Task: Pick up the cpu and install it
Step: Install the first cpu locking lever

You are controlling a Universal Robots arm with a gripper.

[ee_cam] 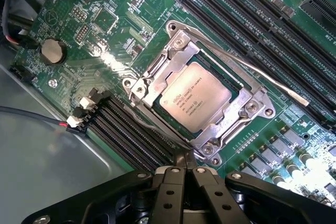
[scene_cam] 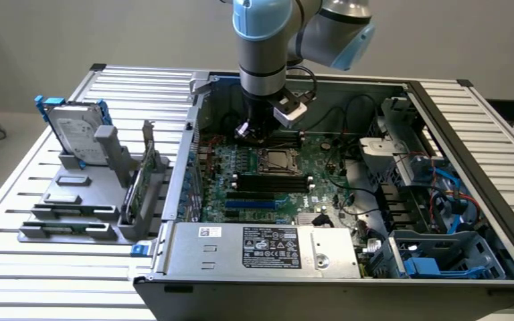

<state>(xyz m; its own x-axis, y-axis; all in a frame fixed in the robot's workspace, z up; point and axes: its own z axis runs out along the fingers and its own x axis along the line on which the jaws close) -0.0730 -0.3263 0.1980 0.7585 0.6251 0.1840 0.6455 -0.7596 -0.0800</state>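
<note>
Slatted silver desk (scene_cam: 25, 267) with an open grey metal computer case (scene_cam: 195, 257) on it. Over the green motherboard (ee_cam: 105, 40) inside, the black hand (ee_cam: 186, 162) is pressed tight together, pinching nothing, right by the metal-framed socket (ee_cam: 247, 109). The small silvery square cpu (ee_cam: 195, 96) sits in that socket.

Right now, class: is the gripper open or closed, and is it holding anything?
Gripper: closed, holding nothing; the cpu sits in its socket.
</note>
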